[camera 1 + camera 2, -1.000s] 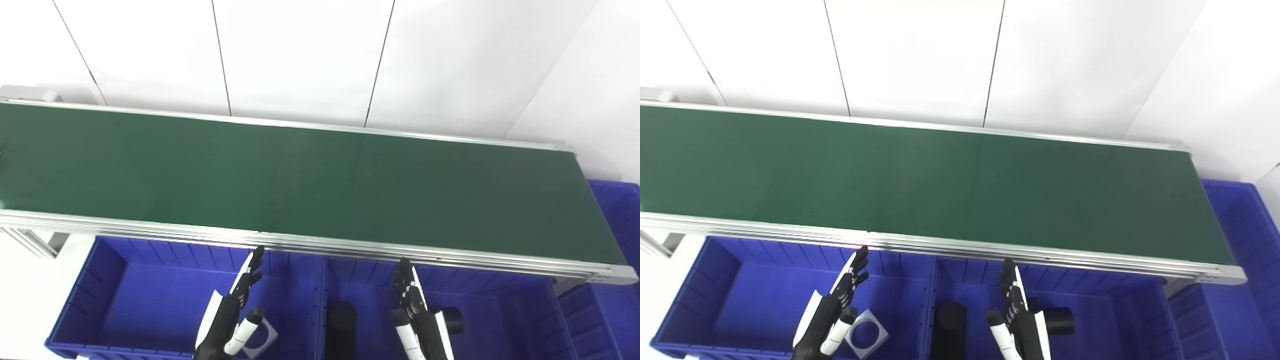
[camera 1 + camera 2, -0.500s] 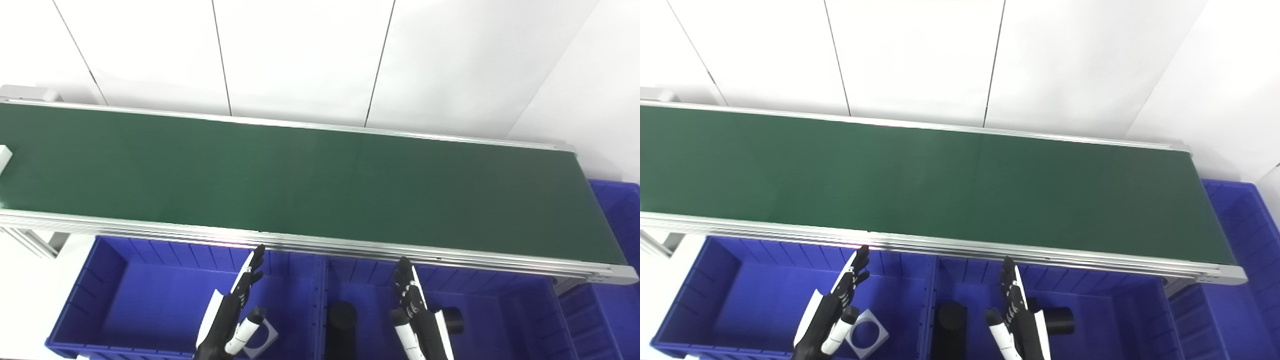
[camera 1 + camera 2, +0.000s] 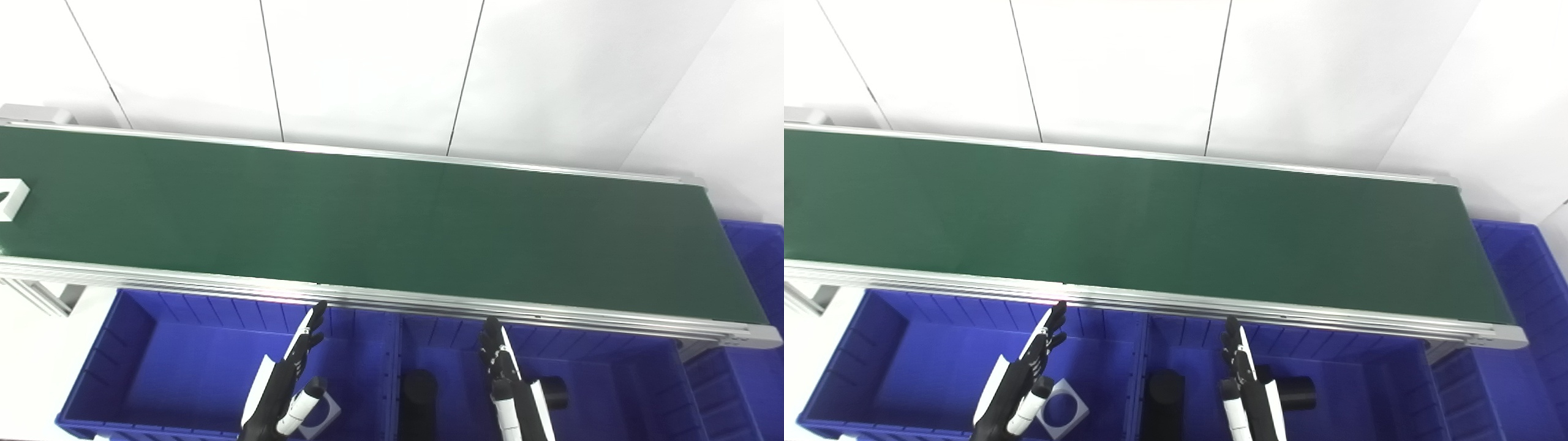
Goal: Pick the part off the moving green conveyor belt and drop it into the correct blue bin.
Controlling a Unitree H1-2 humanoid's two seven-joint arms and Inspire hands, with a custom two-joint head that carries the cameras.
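A white square part [image 3: 12,198] with a hole rides on the green conveyor belt [image 3: 380,226] at its far left edge; the right eye view does not show it. My left hand [image 3: 285,383] hovers open over the left blue bin [image 3: 153,367], fingers stretched toward the belt's near rail. My right hand [image 3: 505,380] is open too, above the middle blue bin [image 3: 612,392], and holds nothing. Both hands are far from the part.
A white square part [image 3: 1062,411] lies in the left bin beside my left hand. Two black cylinders [image 3: 418,398] [image 3: 554,392] lie in the middle bin. A third blue bin [image 3: 753,343] sits past the belt's right end. White wall panels stand behind the belt.
The white part has come further into view on the belt's left end, moving right. My right hand has turned slightly and its thumb has swung right. The left hand is almost still.
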